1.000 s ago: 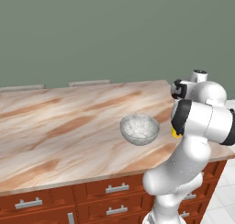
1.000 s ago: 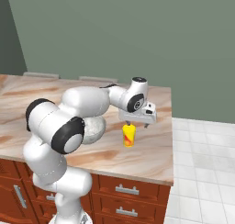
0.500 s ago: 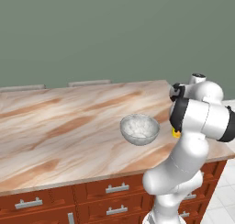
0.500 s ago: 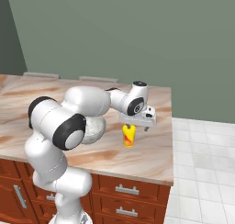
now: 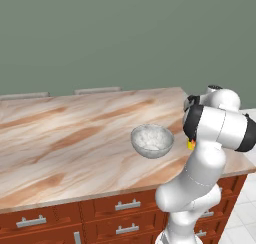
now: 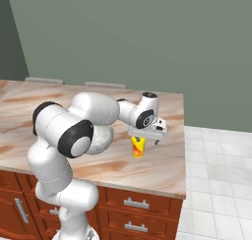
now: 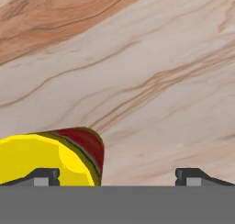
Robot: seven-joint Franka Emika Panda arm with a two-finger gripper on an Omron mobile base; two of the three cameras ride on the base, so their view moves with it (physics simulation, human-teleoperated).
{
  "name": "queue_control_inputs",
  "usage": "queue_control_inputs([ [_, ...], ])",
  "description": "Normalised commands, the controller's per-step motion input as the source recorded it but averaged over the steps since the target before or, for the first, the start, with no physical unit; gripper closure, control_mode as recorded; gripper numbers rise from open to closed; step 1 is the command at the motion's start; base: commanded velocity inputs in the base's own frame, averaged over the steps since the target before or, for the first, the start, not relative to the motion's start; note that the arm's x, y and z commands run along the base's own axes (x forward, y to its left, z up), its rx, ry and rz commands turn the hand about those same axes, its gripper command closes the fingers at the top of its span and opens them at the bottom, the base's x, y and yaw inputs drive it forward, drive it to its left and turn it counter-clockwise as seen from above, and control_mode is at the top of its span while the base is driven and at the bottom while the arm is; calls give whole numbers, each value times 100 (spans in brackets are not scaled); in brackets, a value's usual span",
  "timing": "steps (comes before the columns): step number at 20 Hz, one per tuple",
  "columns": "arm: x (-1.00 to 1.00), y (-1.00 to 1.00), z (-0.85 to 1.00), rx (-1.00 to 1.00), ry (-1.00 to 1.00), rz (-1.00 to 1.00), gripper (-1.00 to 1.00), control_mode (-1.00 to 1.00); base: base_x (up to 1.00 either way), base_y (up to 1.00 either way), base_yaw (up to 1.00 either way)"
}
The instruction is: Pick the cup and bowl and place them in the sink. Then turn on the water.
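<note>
The yellow cup (image 6: 138, 147) with red-orange marks stands upright near the right end of the counter, and a sliver of the cup (image 5: 191, 145) peeks out from behind my forearm. My gripper (image 6: 145, 137) hangs just above it, pointing down, jaws open and holding nothing. In the hand view the cup (image 7: 50, 158) sits low and to the left, overlapping the left fingertip (image 7: 43, 176), while the gripper (image 7: 117, 178) is centred to its right. The speckled grey-white bowl (image 5: 152, 140) rests on the counter left of the cup; the bowl (image 6: 101, 138) is partly hidden by my arm. The sink and water are out of view.
The beige-brown marbled counter (image 5: 70, 138) stretches far to the left. Its right edge (image 6: 184, 150) lies close to the cup, with white tiled floor (image 6: 216, 175) beyond. Red-brown drawers (image 5: 125, 205) run below the front edge. A grey-green wall stands behind.
My hand has come down a little toward the cup, staying open. Cup and bowl have not moved.
</note>
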Motion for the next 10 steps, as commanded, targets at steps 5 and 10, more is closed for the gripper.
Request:
queue_control_inputs([
  [5,0,0,-14,0,0,0,-100,-100,0,0,0],
  [10,0,0,-8,0,0,0,100,-100,0,0,0],
])
